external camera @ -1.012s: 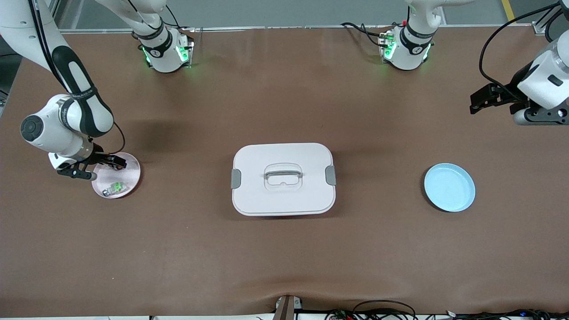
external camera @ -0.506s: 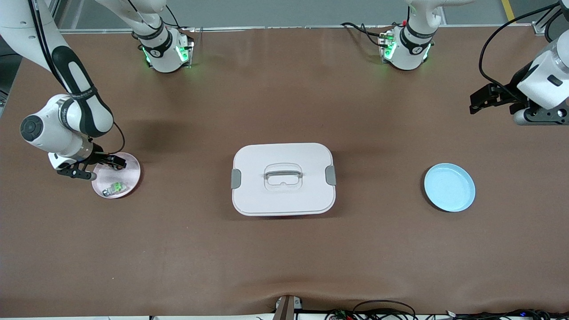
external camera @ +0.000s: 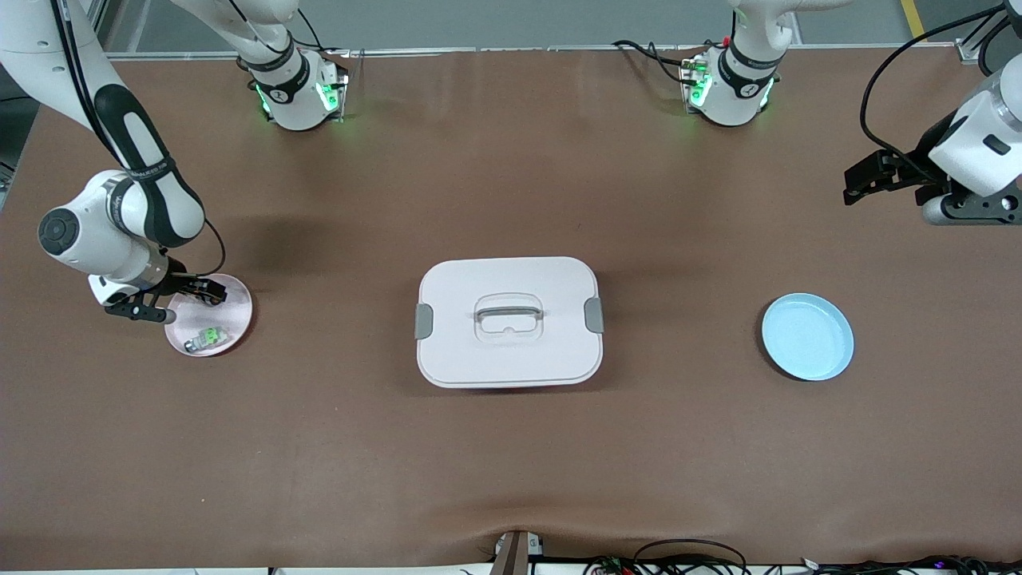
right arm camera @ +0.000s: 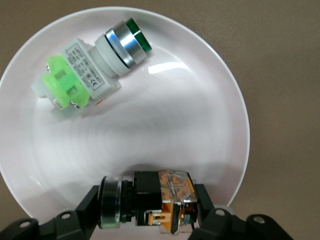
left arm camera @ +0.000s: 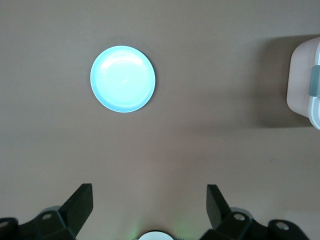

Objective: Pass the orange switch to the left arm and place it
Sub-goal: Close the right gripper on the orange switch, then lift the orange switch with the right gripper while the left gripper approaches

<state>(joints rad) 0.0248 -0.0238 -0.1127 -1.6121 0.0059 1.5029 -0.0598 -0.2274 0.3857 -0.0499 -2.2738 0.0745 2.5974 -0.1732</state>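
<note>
My right gripper (right arm camera: 147,207) pinches the small black-and-orange switch (right arm camera: 150,197) on the round pink plate (right arm camera: 220,115). My left gripper (left arm camera: 150,205) waits spread over bare table. Lift, handover and the white lidded box (external camera: 509,321) remain.

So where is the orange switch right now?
The orange switch lies on the pink plate at the right arm's end of the table, between the right gripper's closing jaws, beside the green switch.

Right tool (right arm camera: 148,204) clamps the orange switch (right arm camera: 150,202) on the pink plate (right arm camera: 210,125) beside a green switch (right arm camera: 95,70).

Bright, even overhead light, soft shadows, glare on the pink plate (right arm camera: 150,125).
</note>
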